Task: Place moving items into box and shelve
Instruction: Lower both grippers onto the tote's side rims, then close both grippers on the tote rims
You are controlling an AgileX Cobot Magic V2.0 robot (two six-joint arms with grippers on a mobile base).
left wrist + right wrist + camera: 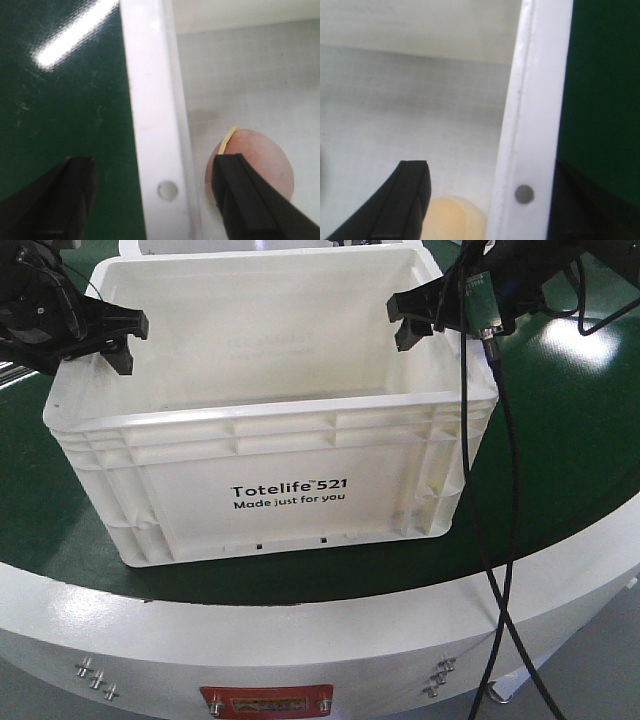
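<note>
Left gripper (pixel 155 167), right gripper (pixel 492 175) astride box (pixel 180 490), seemingly open.

Left gripper (pixel 130 340) and right gripper (pixel 400 323) both hold their fingers (pixel 75 192) spread apart

Round table: green top (pixel 560 440), white rim (pixel 330 635) curving from 8 to 4 o'clock, red plate (pixel 265 705) at 6 o'clock, grey floor (pixel 600 690) at 5 o'clock.

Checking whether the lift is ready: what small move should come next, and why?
Probably shut both claws. The left claw and right claw are open, each with one finger inside and one outside a side rim of the box, so neither grips it yet.
</note>
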